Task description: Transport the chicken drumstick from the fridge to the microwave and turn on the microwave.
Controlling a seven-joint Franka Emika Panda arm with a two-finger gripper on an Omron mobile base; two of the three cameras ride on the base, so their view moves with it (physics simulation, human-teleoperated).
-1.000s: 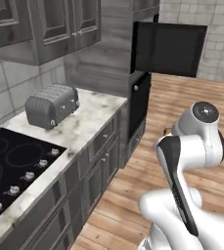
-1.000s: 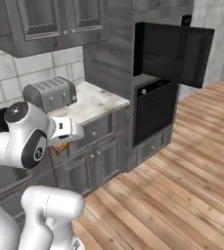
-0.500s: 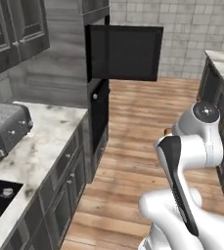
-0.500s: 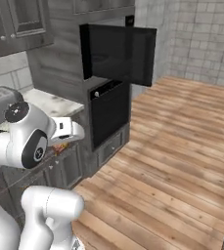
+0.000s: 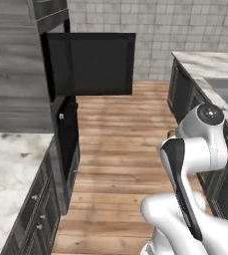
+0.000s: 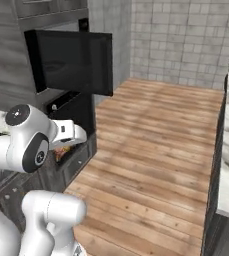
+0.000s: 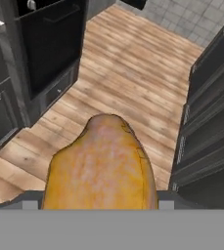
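tool [image 6: 62, 150] | clamped on chicken drumstick [image 7: 101, 166] | above wood floor [image 7: 133, 73]

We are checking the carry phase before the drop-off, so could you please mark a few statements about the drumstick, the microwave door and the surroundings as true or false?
1. The chicken drumstick sits in the gripper, filling the lower middle of the hand view. True.
2. The microwave has its dark door shut. False: the door stands swung open into the room.
3. The floor is wood planks. True.
4. The drumstick is lying on the marble counter. False: it is carried above the floor, clear of the counter.
5. The back wall is tiled. True.
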